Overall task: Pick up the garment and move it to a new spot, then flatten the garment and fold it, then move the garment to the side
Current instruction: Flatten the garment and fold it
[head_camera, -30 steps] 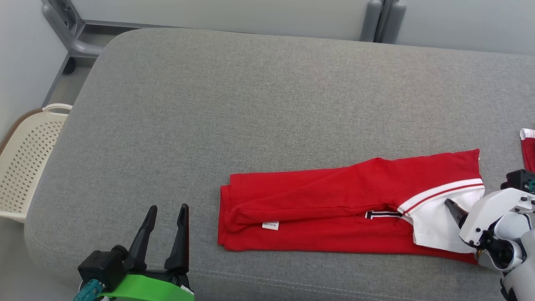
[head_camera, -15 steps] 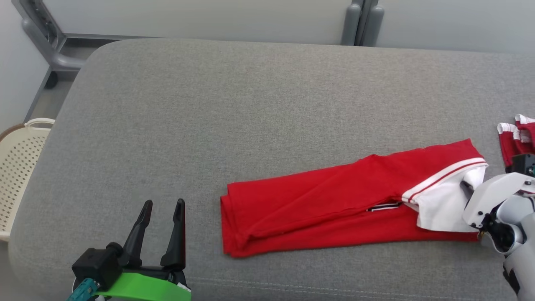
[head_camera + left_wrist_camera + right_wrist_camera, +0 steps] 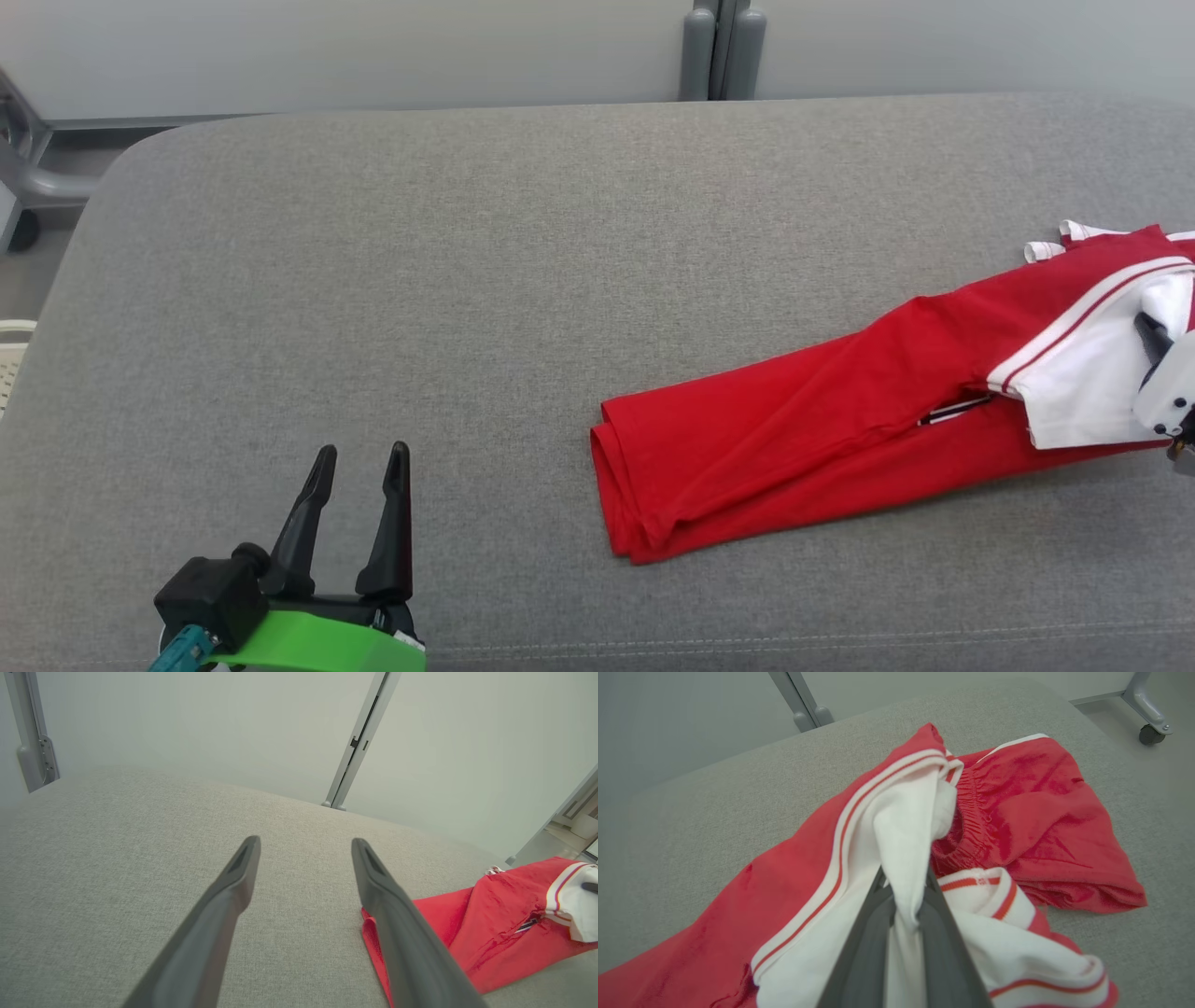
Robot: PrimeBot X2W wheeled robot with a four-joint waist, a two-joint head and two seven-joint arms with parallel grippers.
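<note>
Right wrist view gives me the clearest read: the right gripper (image 3: 904, 876) is pinched almost closed on a bunched fold of the white panel (image 3: 901, 821) at one end of the garment (image 3: 794, 882), an end grip that, I judge, lets the folded length trail behind it. The garment lies as a long folded red strip on the right part of the grey cushion (image 3: 420, 280). The left gripper (image 3: 362, 453) hovers spread wide and empty over bare cushion, well apart from the cloth, presumably kept out of the way. Beside the grip lies a second red piece (image 3: 1041, 812) with a gathered waistband; I cannot tell whether the striped cuff (image 3: 1008, 896) by the fingers belongs to it. Head view cuts off most of the right gripper, and how many layers it holds is hidden.
</note>
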